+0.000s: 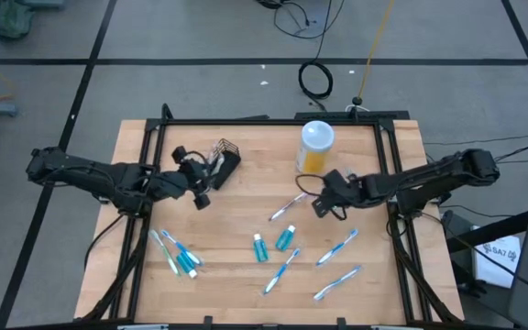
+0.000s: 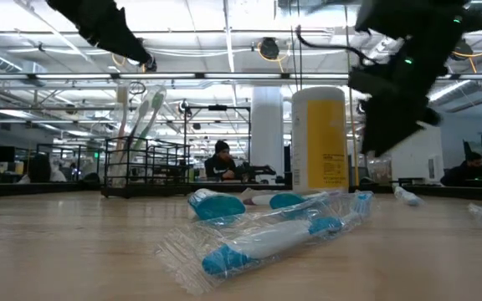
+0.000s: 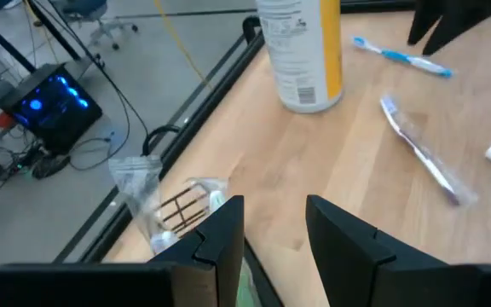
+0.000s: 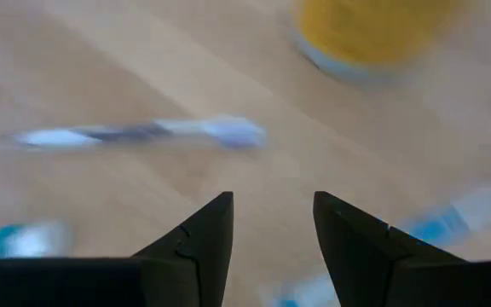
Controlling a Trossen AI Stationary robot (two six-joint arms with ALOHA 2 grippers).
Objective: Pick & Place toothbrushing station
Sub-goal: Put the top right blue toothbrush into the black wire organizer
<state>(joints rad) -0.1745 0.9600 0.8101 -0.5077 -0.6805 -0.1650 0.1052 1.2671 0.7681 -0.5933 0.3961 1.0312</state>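
Observation:
The black wire-mesh basket (image 1: 224, 156) stands on its base at the table's far left, and a few toothbrushes (image 2: 145, 117) stick up out of it. Blue-and-white toothbrushes (image 1: 289, 208) (image 1: 337, 246) and teal tubes (image 1: 285, 237) lie flat and scattered over the near half. My left gripper (image 1: 202, 191) hovers just near-side of the basket (image 3: 180, 209), open and empty. My right gripper (image 1: 322, 203) hangs open above the table's middle, pointing down at a slant toward a lone toothbrush (image 4: 143, 134), with nothing between its fingers.
A tall yellow bottle with a white label (image 1: 316, 147) stands at the far centre, close to my right gripper. More wrapped brushes and a tube (image 1: 180, 257) lie near left, others (image 1: 337, 282) near right. A black frame rail (image 1: 246, 121) edges the table.

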